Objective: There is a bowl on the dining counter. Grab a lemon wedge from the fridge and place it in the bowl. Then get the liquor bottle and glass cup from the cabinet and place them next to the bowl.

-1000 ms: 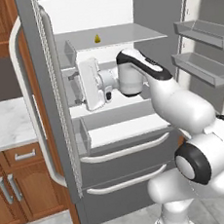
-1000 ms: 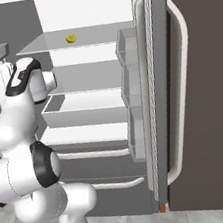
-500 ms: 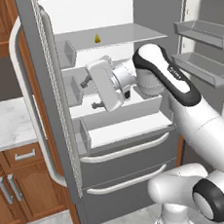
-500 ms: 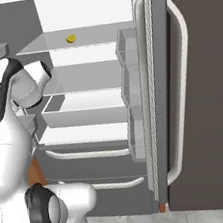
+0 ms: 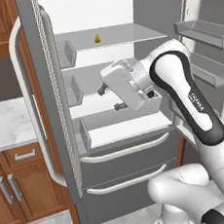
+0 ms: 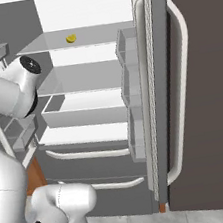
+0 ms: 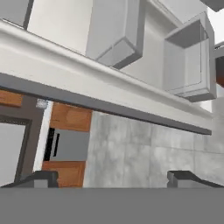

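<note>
One lemon wedge [image 5: 97,38] on the top fridge [image 5: 133,107] shelf, small and yellow, near the shelf's middle, also visible from the right base [image 6: 71,38]. Sits alone, touching nothing but the shelf.

Gripper [image 5: 110,98] in front of the open fridge, at the height of the shelf below the wedge's, fingers spread wide and empty, pointing left and downward toward the left door's bins. From the hand camera: two finger tips well apart at the bottom, facing door bins, drawer front and floor, not the wedge.

Key relation: wedge lies above the gripper and further back, well to the right of it, one shelf up, with that shelf's edge between. Wrong heading for now; hand aimed away from the target.

Likely needed next: lift above the top shelf, swing the hand round toward the back, then come at the wedge. Long axis of the wedge too small to tell. Risk: knocking the shelf edge while reaching in.
</note>
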Controlling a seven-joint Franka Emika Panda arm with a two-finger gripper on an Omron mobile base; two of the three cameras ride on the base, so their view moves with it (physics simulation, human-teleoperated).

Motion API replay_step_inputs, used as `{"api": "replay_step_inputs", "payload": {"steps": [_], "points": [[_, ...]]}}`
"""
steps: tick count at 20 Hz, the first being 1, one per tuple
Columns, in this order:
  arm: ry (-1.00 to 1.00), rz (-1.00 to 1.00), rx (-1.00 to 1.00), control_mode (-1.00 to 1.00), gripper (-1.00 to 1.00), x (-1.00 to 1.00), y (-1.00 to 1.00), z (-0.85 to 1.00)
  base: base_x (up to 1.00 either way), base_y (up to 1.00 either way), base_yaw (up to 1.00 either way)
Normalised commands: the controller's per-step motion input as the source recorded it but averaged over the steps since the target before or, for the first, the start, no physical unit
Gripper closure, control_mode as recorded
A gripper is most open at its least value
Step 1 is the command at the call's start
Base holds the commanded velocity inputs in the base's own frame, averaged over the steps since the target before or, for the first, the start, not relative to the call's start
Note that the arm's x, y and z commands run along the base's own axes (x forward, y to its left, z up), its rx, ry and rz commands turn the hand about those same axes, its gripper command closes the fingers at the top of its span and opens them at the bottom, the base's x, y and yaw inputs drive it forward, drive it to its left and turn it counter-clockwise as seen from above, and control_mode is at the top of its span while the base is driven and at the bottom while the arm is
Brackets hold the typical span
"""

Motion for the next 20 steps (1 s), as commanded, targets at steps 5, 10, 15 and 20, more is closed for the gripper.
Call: {"api": "replay_step_inputs", "payload": {"steps": [5,10,15,20], "points": [[-0.25,-0.15,-0.33,-1.00,-1.00,-0.23,-0.56,0.00,0.00,0.00,0.00],[-0.24,-0.09,-0.35,-1.00,-1.00,-0.02,-0.53,0.00,0.00,0.00,0.00],[-0.18,-0.02,-0.32,-1.00,-1.00,0.00,-0.53,-0.22,0.00,0.00,0.00],[-0.10,0.00,-0.20,-1.00,-1.00,0.00,-0.28,-0.33,0.00,0.00,0.00]]}}
